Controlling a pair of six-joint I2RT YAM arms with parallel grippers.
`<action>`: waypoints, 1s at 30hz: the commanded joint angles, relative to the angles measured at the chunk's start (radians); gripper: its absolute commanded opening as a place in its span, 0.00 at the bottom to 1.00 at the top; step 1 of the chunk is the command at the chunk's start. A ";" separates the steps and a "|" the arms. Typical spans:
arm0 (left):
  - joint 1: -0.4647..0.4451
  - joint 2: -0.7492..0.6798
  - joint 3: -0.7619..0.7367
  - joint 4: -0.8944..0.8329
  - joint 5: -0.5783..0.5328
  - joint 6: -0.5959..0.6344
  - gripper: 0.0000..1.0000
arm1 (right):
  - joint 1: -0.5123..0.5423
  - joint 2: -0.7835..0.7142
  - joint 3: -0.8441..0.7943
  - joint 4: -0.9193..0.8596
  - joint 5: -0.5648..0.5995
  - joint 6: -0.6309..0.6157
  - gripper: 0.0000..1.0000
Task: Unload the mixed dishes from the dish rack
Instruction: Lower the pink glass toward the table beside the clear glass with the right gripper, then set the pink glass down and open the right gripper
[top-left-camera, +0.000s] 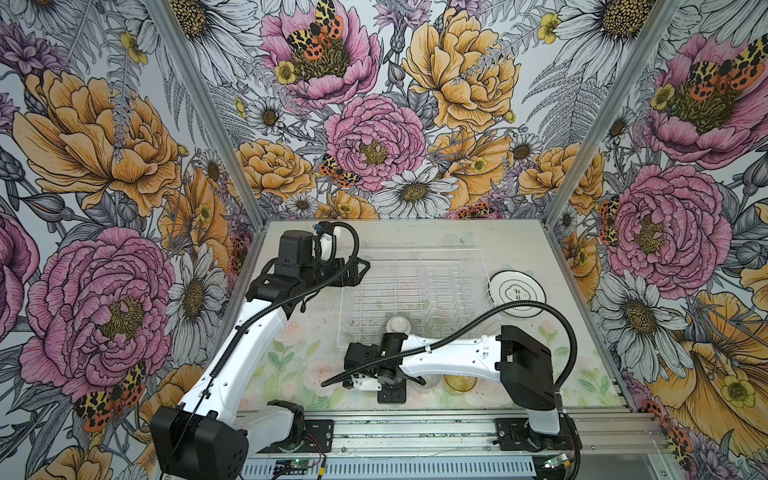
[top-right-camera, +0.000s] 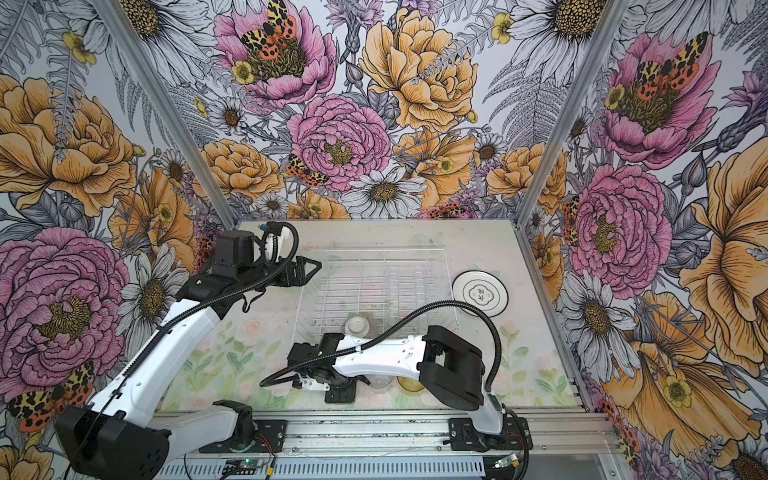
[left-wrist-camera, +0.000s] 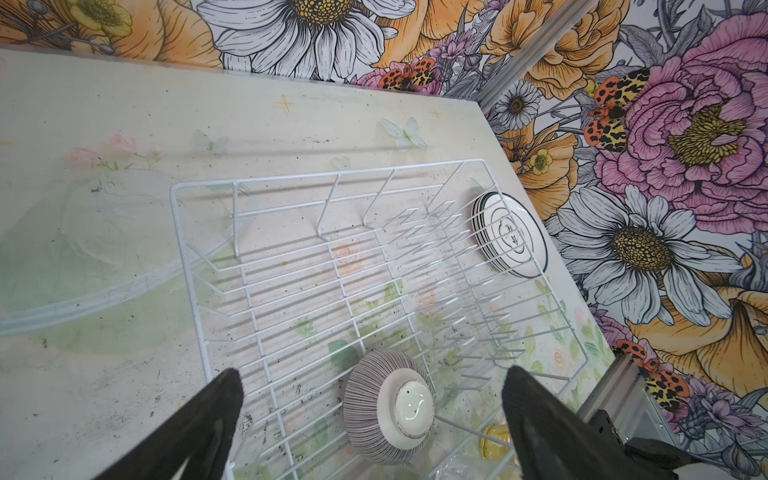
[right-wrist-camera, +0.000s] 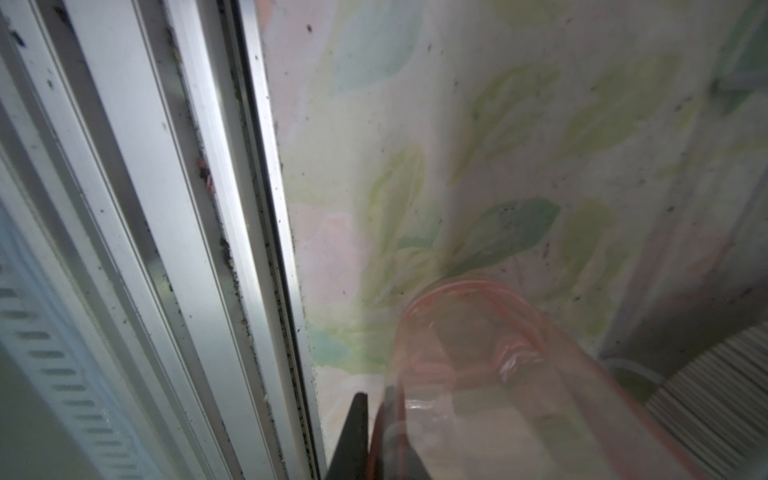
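One dish left in the dish rack (top-left-camera: 415, 286): the purple-grey striped bowl (top-left-camera: 398, 325), upside down near the front edge of the rack.

Unloaded stock, on the table (top-left-camera: 291, 345):
- stack of white plates (top-left-camera: 516, 293) with dark rim lines, just outside the right wall of the rack;
- amber tumbler (top-left-camera: 459, 382), near the table's front edge;
- clear tumbler (top-left-camera: 430, 382), just beside the amber one, faint and partly under the right arm.

Item in transit: pink tumbler (right-wrist-camera: 498, 374). The right gripper (right-wrist-camera: 374, 415) is clamped on its rim, one finger inside the wall and one outside, low over the front of the table and close to the aluminium rail (right-wrist-camera: 187, 208). Whether the base touches the table cannot be told.

Left gripper (left-wrist-camera: 372, 374): jaws spread wide, holding nothing, poised above the far left part of the rack with the bowl in its line of sight.

Step in hand, as judged: setting the pink tumbler down beside the other two.

Handling notes:
- bring the base flat onto the table before letting go, since a thin see-through tumbler released at a tilt is likely to tip or roll;
- keep it away from the rail and the clear tumbler;
- part the jaws fully, then lift straight off the rim so the inner finger does not drag the tumbler.
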 joint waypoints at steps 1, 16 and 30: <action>0.010 0.000 0.009 0.005 0.022 0.016 0.99 | -0.008 0.020 0.011 -0.013 0.030 -0.015 0.00; 0.010 0.001 0.012 0.006 0.029 0.017 0.99 | -0.014 -0.014 0.021 -0.013 0.052 -0.021 0.26; 0.011 -0.002 0.004 0.007 0.025 0.018 0.99 | -0.018 -0.113 0.037 0.002 0.034 -0.032 0.32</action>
